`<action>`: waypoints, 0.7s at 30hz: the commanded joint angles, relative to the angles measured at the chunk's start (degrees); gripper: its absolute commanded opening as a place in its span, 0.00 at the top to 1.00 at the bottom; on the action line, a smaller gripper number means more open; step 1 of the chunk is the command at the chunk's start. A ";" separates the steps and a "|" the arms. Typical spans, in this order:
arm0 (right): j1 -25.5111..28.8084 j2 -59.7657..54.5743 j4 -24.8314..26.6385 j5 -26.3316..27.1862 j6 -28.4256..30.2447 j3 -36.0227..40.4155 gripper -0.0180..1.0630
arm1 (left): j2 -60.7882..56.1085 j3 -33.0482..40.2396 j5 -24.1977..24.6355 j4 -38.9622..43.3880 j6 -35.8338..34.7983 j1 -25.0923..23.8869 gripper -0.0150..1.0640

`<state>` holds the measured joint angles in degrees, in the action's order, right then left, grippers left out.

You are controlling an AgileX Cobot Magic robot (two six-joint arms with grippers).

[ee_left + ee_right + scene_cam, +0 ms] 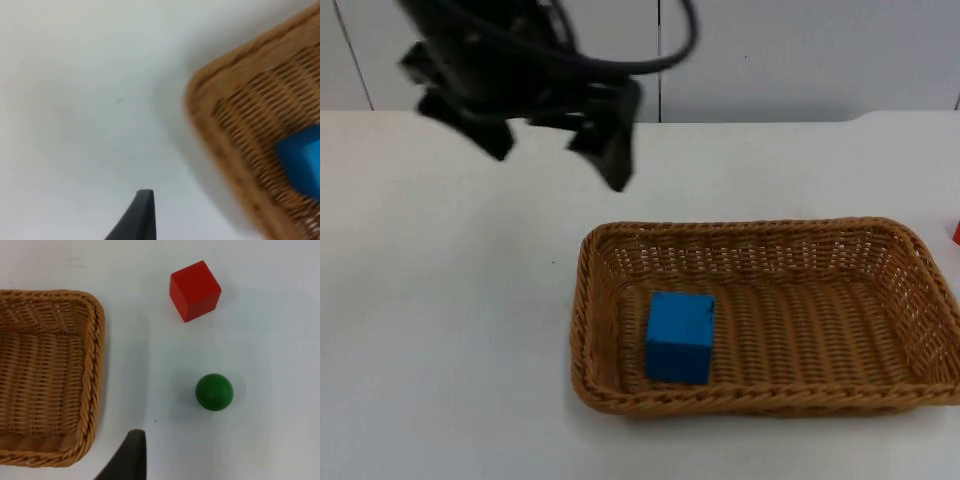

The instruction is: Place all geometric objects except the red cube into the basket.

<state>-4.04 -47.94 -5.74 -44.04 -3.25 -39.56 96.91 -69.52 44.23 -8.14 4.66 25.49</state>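
White desk (440, 330), grey partition wall (800, 55) behind. My left gripper (555, 150) raised over desk, behind basket's left end, fingers (610, 150) spread wide, holding nothing. My right gripper (131, 460) above desk just beside basket's right end; cannot tell how its fingers stand. Wicker basket (610, 400) flat on desk, blue cube (680, 336) inside near left end. Outside basket, right of it: red cube (195, 290) and green ball (214, 392), apart from each other.
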 commanded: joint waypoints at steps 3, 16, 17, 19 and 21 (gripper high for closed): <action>0.31 0.20 -0.15 0.15 0.01 0.03 0.01 | -8.56 9.89 -4.72 -2.85 0.01 -6.85 0.01; 0.31 0.20 1.08 0.40 0.01 0.03 0.01 | -27.90 25.73 -5.93 -2.99 -0.45 -23.33 0.01; 0.31 0.20 1.08 0.40 0.01 0.03 0.01 | -27.90 25.73 -5.93 -2.99 -0.45 -23.33 0.01; 0.31 0.20 1.08 0.40 0.01 0.03 0.01 | -31.11 26.72 -4.82 -3.08 -0.45 -24.17 0.01; 0.31 0.20 1.08 0.18 0.68 0.03 0.01 | -33.54 27.12 -3.81 -2.95 -0.45 -24.17 0.01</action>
<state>-4.04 -47.94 -4.74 -44.04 -3.02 -39.56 65.02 -42.79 39.99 -10.54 4.52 1.51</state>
